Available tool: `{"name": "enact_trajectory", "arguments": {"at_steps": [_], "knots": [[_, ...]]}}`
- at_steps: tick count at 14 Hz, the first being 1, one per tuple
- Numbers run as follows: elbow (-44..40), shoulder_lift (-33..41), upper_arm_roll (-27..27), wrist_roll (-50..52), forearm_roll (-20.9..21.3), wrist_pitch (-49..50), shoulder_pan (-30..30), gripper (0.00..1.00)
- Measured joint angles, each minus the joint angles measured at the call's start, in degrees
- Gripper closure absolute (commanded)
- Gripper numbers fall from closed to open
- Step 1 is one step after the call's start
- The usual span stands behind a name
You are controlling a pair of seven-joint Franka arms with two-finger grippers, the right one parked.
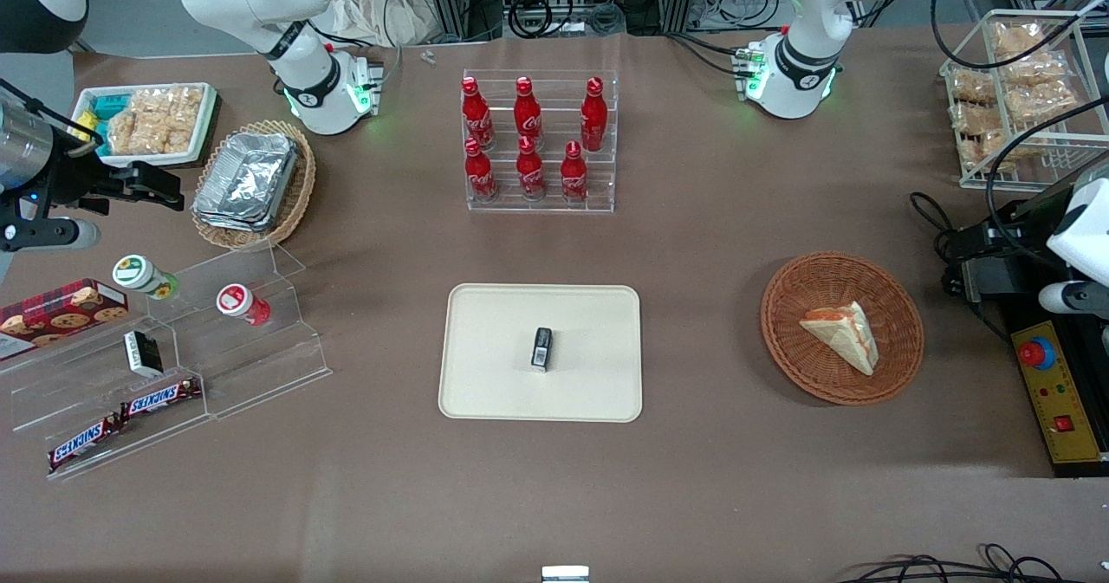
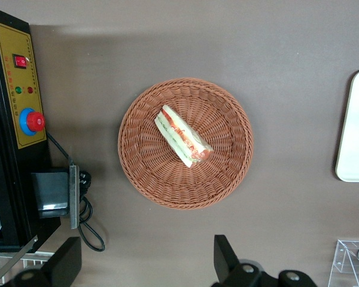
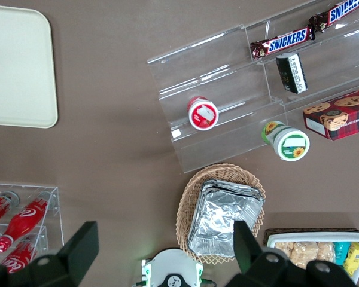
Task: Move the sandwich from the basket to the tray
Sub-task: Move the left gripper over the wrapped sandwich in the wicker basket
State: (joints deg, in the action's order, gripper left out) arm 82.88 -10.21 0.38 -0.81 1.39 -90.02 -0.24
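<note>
A brown table seen from the front; toward the parked arm's end, a stepped clear acrylic stand point(image 1: 173, 366) carries Snickers bars point(image 1: 160, 398) and two small tubs; at the middle lies the cream tray point(image 1: 485, 392), with a small dark packet point(image 1: 541, 348) on it; farther from the camera stands a rack of red cola bottles point(image 1: 539, 141); toward the working arm's end sits the reddish-brown wicker basket point(image 1: 901, 323), and the sandwich point(image 1: 842, 334) lies inside it, filling edge showing; the left arm's gripper point(image 2: 145, 263) hangs above the table beside the basket, fingers point(image 2: 225, 257) spread wide and holding nothing; a yellow control box point(image 1: 1061, 405) rests at the table edge.
</note>
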Motion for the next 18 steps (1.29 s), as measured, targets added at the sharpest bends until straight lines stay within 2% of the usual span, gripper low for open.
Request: {"name": "enact_trajectory", "arguments": {"at_steps": [8,14,18], "knots": [[1.7,-1.0,0.3,0.0,0.0,-0.4,0.0,0.01],[18.2,-0.6,1.4,1.4,0.0,-16.1,0.3,0.0],[29.2,-0.8,1.2,15.1,-0.1,-29.3,0.1,0.0]]}}
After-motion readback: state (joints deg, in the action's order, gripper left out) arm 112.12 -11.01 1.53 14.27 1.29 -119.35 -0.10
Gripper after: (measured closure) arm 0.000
